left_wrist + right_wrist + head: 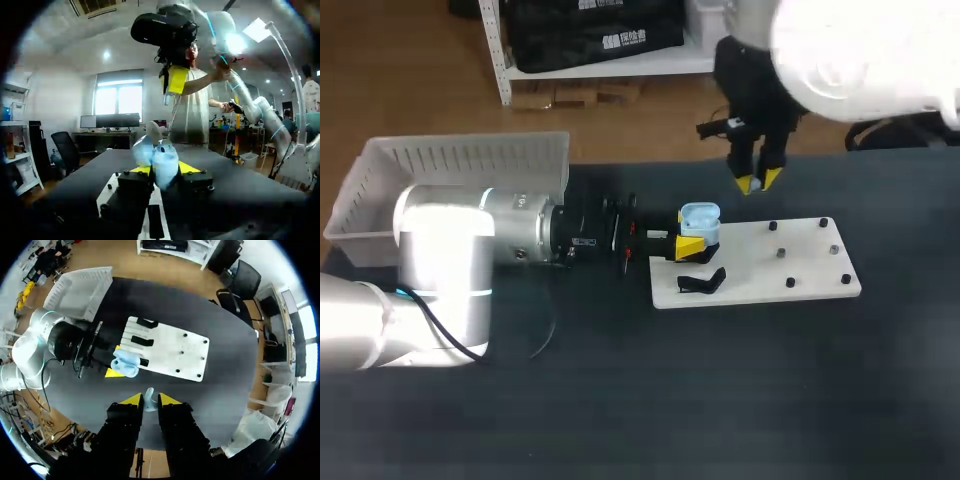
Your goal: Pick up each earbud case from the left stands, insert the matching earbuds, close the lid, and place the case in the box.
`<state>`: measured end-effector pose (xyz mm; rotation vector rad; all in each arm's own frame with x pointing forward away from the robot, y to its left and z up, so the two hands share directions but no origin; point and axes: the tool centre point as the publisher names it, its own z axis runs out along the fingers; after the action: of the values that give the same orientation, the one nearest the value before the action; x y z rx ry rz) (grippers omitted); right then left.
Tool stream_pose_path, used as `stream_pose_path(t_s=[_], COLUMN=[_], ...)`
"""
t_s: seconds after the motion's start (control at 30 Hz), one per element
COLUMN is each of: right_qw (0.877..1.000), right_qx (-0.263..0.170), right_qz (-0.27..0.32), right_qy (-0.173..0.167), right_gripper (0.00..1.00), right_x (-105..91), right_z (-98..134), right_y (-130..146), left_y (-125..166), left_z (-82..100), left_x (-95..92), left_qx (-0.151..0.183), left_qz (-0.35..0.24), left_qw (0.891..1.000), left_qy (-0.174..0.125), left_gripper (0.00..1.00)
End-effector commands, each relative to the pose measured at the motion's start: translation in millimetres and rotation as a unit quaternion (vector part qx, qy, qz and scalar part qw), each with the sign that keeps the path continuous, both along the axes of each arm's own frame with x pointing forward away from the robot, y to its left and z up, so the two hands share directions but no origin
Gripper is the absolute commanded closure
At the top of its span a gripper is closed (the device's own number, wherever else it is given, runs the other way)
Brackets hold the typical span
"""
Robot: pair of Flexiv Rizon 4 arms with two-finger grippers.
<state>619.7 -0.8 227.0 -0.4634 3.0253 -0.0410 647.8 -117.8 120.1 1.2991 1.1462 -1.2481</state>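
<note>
Left tool (691, 245) grips blue case (700, 217) from both sides, lid open, at 9 o'clock end of white board (790, 265). Right tool (758, 182) hangs at 1 o'clock from case, fingers close together, pinching small white thing, likely earbud (149, 400). Box (460, 160) at 10 o'clock from case.

left gripper (695, 238) and black stand (702, 282) crowd the white board (810, 288) at its left end; small pegs (781, 253) dot the rest.

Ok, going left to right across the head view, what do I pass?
White box → left gripper shut on the earbud case → right gripper pinching an earbud → pegged right end of the white board.
</note>
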Motion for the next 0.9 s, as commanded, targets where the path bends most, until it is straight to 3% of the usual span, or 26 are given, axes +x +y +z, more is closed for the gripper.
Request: stream_pose_path(t_s=[0.03, 0.9], right_qw=[1.000, 0.996], right_qx=[-0.016, 0.000], right_qz=[0.009, 0.089], right_qy=[0.017, 0.030], right_gripper=[1.00, 1.00], right_x=[6.5, -2.3], right_z=[2, -28], right_y=[16, 54], left_y=[-1, -1], left_z=[-0.4, -0.4], left_x=[-1.4, -1.4], left_qx=[-0.001, -0.001], left_qz=[0.004, 0.004], left_qw=[1.000, 1.000], left_qy=[-0.002, -0.002], left_gripper=[1.00, 1.00])
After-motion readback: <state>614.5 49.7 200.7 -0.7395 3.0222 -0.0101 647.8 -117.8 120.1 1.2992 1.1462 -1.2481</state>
